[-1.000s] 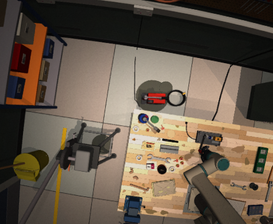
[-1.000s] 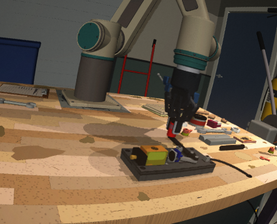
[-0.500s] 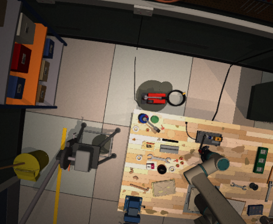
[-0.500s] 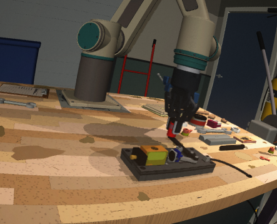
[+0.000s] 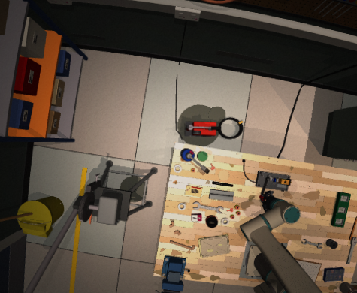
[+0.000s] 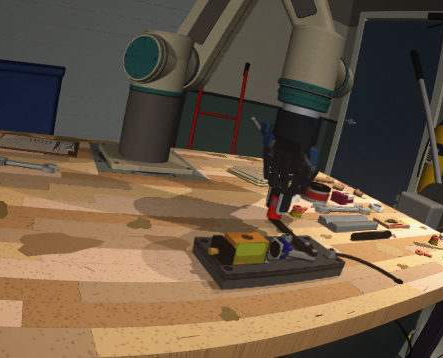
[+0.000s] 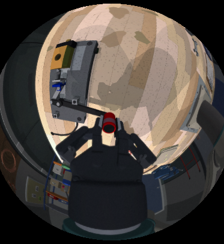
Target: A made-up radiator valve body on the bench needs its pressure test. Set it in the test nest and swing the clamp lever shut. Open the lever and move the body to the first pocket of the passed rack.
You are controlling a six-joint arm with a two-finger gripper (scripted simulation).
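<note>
On the bench's far side sits the dark test nest (image 6: 267, 261) (image 5: 273, 181) (image 7: 71, 81), and the brass-and-olive valve body (image 6: 245, 247) (image 7: 62, 56) rests in it beside a blue clamp part (image 6: 280, 246). The black clamp lever (image 6: 288, 231) (image 7: 83, 108) sticks out from the nest and ends in a red knob (image 6: 273, 211) (image 7: 109, 123). I hold that red knob in my closed gripper (image 6: 277, 206) (image 7: 110, 123), just off the nest's lever end. The green passed rack (image 5: 341, 209) lies toward the bench's right edge, pockets empty.
Behind the nest stand my arm's base plate (image 6: 142, 162), a clipboard (image 6: 34, 144) and a wrench (image 6: 24, 165). Small parts, a grey block (image 6: 344, 222) and a black bar (image 6: 371, 234) lie to the nest's right. A black cable (image 6: 372, 267) runs from the nest toward the bench edge.
</note>
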